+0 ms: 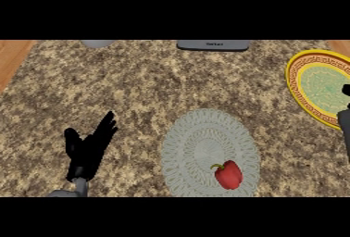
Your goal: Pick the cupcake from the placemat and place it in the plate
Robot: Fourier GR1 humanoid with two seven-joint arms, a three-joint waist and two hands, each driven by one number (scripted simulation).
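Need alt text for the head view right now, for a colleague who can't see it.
A red bell pepper, not a cupcake, lies on the round grey placemat. The yellow-rimmed plate sits far right. The left hand rests open at lower left.

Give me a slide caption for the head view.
Red pepper on placemat, yellow plate at right, left hand resting open.

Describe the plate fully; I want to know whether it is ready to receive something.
The plate is round with a yellow rim, a dark patterned band inside it and a pale green middle. It lies flat on the speckled counter at the view's right edge, which cuts part of it off. No food shows on its visible surface. A dark shape, likely the right hand, overlaps its right side; contact cannot be judged.
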